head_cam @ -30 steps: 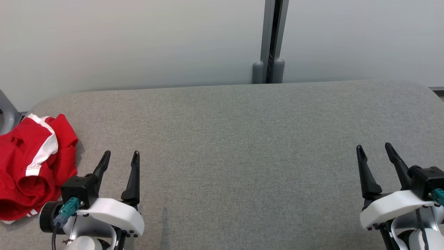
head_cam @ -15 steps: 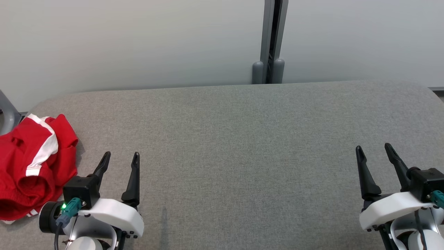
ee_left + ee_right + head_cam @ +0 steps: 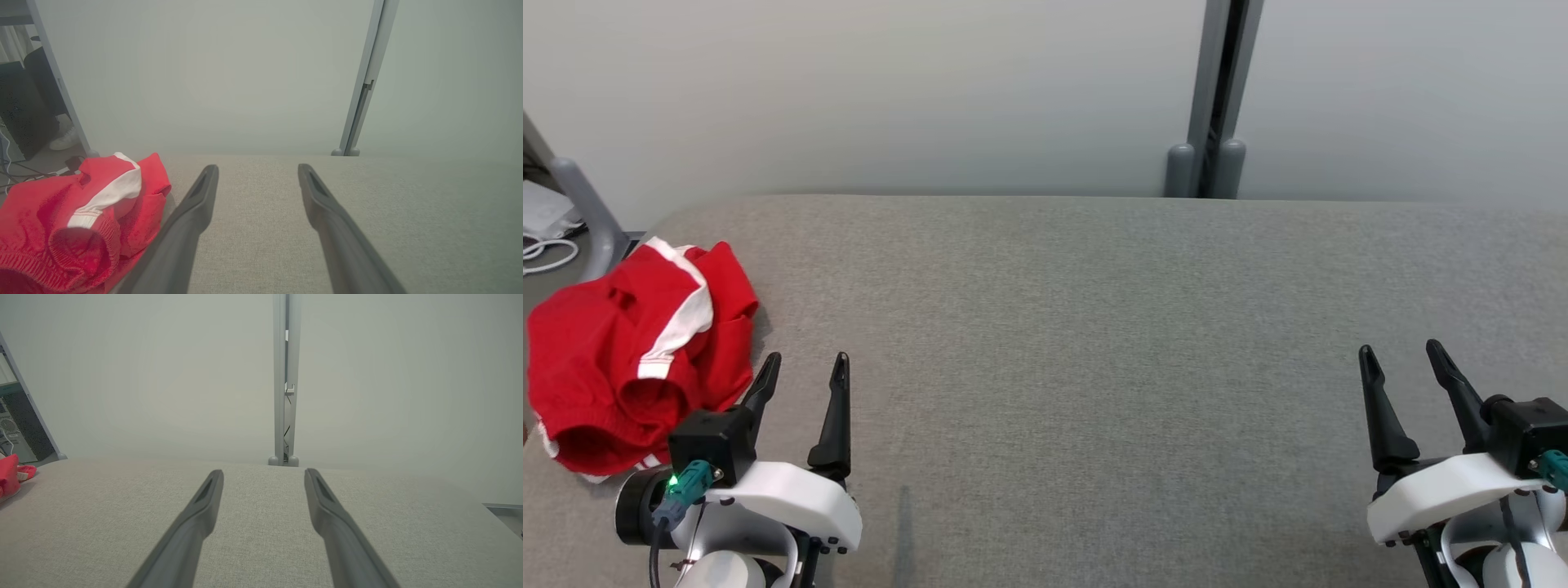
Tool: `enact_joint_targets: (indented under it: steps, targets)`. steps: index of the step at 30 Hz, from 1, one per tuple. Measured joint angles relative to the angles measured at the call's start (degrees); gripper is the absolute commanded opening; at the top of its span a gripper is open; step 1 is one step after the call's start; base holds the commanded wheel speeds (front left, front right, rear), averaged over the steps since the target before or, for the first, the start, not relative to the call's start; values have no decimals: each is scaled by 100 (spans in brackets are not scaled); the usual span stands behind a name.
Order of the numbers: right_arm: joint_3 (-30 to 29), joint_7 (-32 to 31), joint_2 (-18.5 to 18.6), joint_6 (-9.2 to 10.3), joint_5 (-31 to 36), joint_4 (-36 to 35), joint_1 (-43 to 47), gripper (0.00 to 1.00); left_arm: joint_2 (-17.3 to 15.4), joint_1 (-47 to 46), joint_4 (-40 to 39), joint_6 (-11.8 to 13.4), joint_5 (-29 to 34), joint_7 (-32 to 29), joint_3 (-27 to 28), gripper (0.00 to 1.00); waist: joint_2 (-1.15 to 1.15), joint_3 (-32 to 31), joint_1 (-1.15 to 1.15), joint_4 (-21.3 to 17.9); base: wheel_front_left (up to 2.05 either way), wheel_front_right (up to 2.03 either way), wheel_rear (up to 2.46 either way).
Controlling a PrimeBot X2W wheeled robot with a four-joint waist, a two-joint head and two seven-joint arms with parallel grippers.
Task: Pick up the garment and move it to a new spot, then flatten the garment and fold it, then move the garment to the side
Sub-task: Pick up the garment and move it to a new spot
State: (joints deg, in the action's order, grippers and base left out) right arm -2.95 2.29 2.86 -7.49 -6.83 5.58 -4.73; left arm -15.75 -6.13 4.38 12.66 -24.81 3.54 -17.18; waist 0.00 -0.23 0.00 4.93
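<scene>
So the left claw [image 3: 808, 359] is spread wide with nothing in it, well above the bench [image 3: 1054, 327] near its front-left corner. Right beside its left finger is the garment [image 3: 637, 351], a crumpled red heap with white stripes at the bench's left edge. From the left wrist view I can't tell if the finger touches it. The right claw [image 3: 1399, 348] is wide and empty too, near the front-right corner, well apart from the garment.

Crumpled red white-striped garment [image 3: 629, 343], far left
</scene>
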Motion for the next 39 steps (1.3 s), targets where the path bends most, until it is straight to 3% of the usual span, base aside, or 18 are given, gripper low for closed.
enact_joint_targets:
  steps: [23,39]
  targets:
    - [449,137,-5,0,-234,222,-170,100,-144,15,75,101,-156,69,180,100,0,-15,0,1710,0,0,0]
    - [479,238,-5,0,-313,387,-238,100,-177,25,55,109,-198,23,108,100,0,-57,0,1933,0,0,0]
